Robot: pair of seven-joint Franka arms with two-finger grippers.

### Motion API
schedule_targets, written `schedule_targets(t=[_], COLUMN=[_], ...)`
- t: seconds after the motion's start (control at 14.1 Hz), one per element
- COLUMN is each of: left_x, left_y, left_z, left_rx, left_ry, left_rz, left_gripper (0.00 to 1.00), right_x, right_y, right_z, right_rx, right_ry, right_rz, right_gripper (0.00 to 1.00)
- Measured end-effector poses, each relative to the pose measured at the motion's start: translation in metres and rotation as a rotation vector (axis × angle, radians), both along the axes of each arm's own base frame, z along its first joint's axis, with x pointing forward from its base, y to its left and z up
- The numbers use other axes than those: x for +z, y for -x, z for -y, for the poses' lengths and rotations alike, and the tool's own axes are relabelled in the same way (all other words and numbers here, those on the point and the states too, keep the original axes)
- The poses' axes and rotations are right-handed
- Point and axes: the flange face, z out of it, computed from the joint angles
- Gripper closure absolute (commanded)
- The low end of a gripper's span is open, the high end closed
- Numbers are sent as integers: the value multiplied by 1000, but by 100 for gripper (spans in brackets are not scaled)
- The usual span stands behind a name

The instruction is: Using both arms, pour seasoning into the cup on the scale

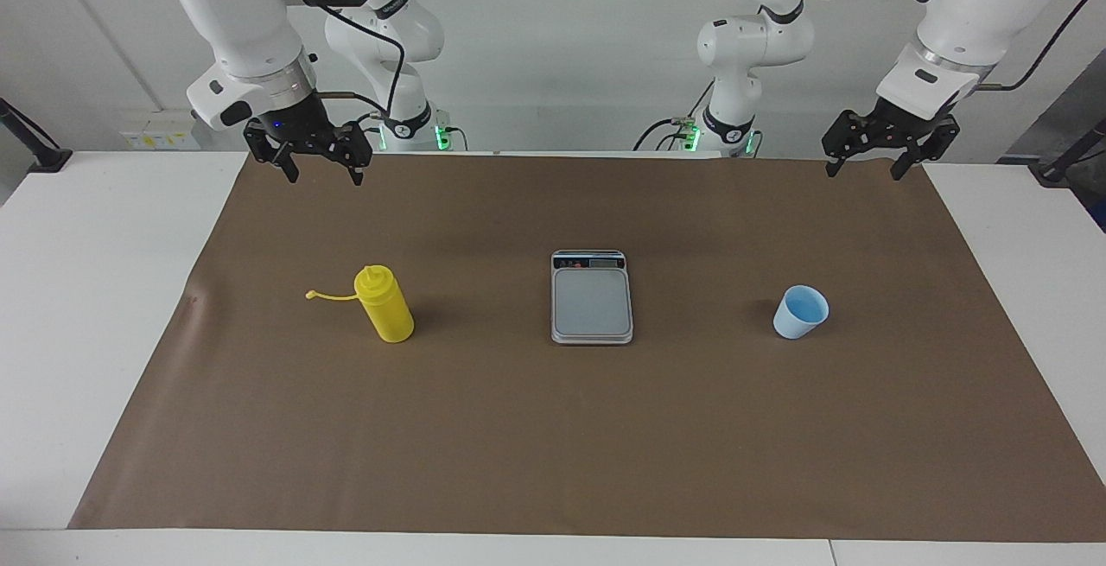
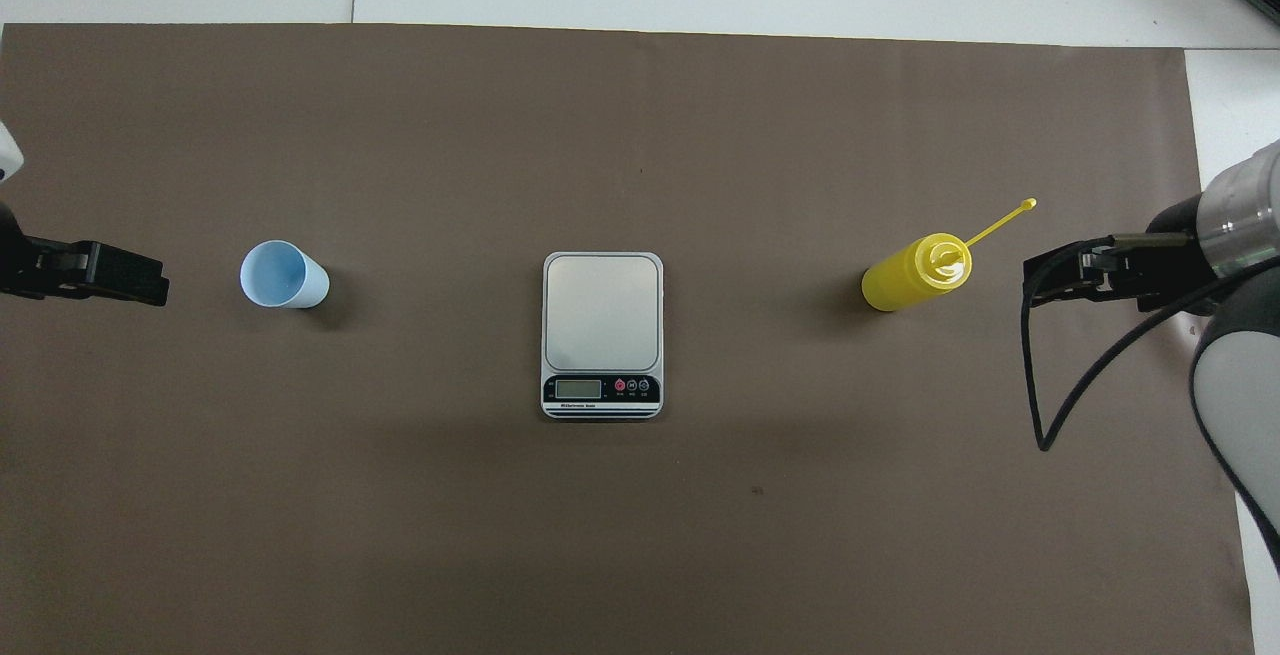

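Looking across your table: three task things stand in a row on the brown mat [image 1: 553, 445], each well apart from the next.
Seasoning bottle: your yellow seasoning bottle [image 1: 386, 304] stands upright toward the right arm's end of the table, its cap off the nozzle and hanging out on its thin cap strap [image 1: 331, 295] toward that same end.
Scale: your scale [image 1: 592, 296] lies flat in the middle of the mat, between bottle and cup, with its display strip [image 2: 601, 389] on the edge nearest the robots and nothing on its plate.
Cup: your light blue cup [image 1: 801, 312] stands upright toward the left arm's end, on the mat and not on the scale.
Right gripper: your right gripper [image 1: 326, 173] hangs in the air over the mat at the bottle's end, about level with the row of things; its jaws are spread wide and hold nothing, and the bottle stands well clear of them, outside the gap.
Left gripper: your left gripper [image 1: 867, 169] hangs over the mat at the cup's end, about level with the row of things; its jaws are likewise spread wide and empty, with the cup well apart from them.
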Motion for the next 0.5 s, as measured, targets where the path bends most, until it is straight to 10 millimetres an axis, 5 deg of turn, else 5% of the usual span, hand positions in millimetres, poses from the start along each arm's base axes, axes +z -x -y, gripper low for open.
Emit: schedule_targets(t=[0.5], left_x=[1], left_y=[0], left_z=[1], left_rx=[-4], left_ry=[0], left_rz=[1], left_gripper=[0], right_x=[0], right_y=[-1], right_z=[13], right_rx=[-22], right_ry=[-2], right_rz=[0], right_gripper=[0])
